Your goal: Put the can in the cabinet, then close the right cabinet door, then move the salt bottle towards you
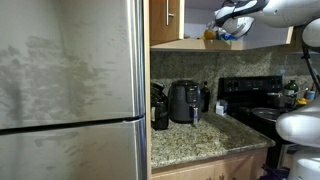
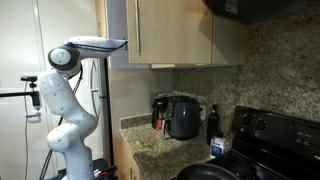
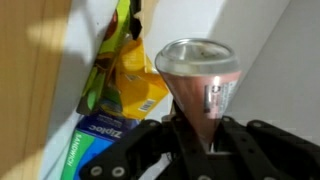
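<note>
- Gripper (image 3: pixel 200 138) is clamped on the can (image 3: pixel 198 75). The dark fingers press its lower part from both sides, so I read it as held and not released.
- Can is up inside the cabinet (image 3: pixel 265 40), high above the counter (image 1: pixel 190 140). Its long axis runs across the fingers, with the silver round end toward the wrist camera.
- For the coming move, I judge that the can only has to be set down inside and let go. The free space is on the right of the wrist view, because yellow bags (image 3: pixel 135 75) and a blue box (image 3: pixel 95 135) stand just beside the can on the left.
- Salt bottle (image 2: pixel 218 147), as far as I can tell, stands near the counter edge beside the stove (image 2: pixel 270 135), well apart from the arm (image 2: pixel 95 43).
- Wrist view alone shows the grip. In both exterior views I see the arm reaching up to the cabinet, and the fingers are hidden or too small to read.
</note>
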